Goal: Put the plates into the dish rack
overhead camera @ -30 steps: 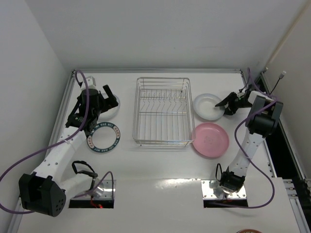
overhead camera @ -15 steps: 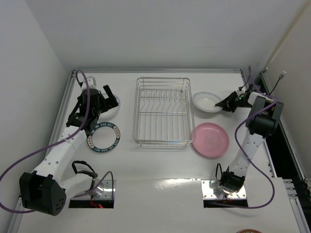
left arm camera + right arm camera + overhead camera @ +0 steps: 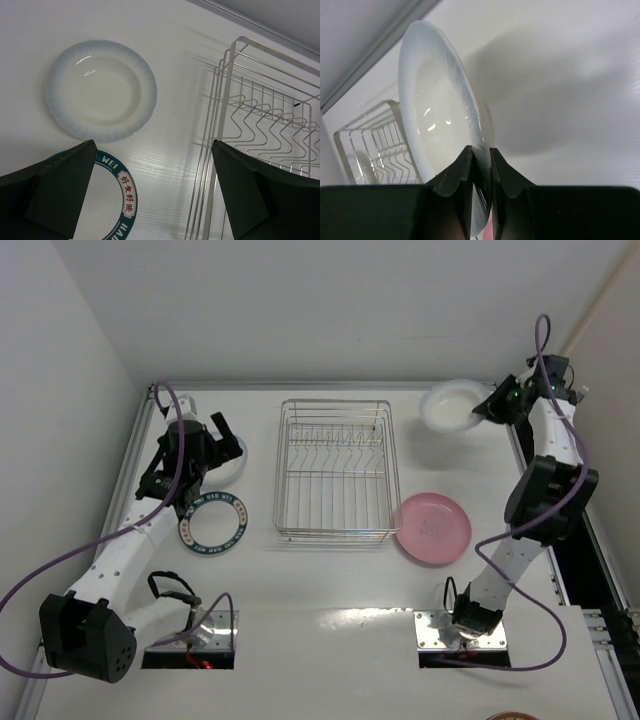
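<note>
The right jaws clench the rim of 1 plain white round plate point(image 3: 440, 125), held above the white tabletop point(image 3: 330, 580); the left jaws hang released over another white plate point(image 3: 100, 95).

A white plate point(image 3: 435, 115) is clamped in the right gripper point(image 3: 481, 150); beside the left gripper point(image 3: 153, 145), a dark blue rim point(image 3: 125, 192) is lettered white and red.

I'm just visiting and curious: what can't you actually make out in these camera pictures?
- Top view: the left gripper covers part of the white plate under it.
- Top view: the lettered plate has rim text too small to read.
- Left wrist view: that plate is cut off by the bottom edge.
- Right wrist view: the held white plate, in the right gripper, hides much of the dish rack.
</note>
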`<act>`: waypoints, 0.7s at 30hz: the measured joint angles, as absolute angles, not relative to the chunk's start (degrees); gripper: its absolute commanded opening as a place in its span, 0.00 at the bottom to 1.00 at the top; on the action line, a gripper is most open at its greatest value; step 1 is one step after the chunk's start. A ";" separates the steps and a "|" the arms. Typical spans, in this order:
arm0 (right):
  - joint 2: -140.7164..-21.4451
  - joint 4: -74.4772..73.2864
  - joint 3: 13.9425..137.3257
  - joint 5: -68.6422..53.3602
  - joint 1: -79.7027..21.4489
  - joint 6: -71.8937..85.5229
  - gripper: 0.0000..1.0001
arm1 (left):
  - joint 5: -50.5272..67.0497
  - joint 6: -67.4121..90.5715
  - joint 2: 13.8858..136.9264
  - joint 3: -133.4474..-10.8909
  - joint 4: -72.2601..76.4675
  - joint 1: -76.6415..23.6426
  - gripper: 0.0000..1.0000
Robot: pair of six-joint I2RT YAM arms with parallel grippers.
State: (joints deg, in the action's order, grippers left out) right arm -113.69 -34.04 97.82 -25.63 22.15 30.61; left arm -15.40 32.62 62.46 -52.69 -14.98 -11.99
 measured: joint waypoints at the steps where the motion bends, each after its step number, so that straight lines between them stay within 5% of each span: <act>1: -111.98 -35.27 99.74 -23.05 21.06 30.35 0.00 | -15.46 32.62 62.59 -52.84 -14.96 -11.97 1.00; 13: -106.45 -54.65 119.22 6.68 -7.25 24.84 0.00 | -16.03 32.64 62.70 -52.97 -15.42 -12.60 1.00; 21: -111.55 -64.95 124.49 21.47 -14.33 23.24 0.00 | -16.12 32.67 63.31 -52.99 -16.29 -13.52 1.00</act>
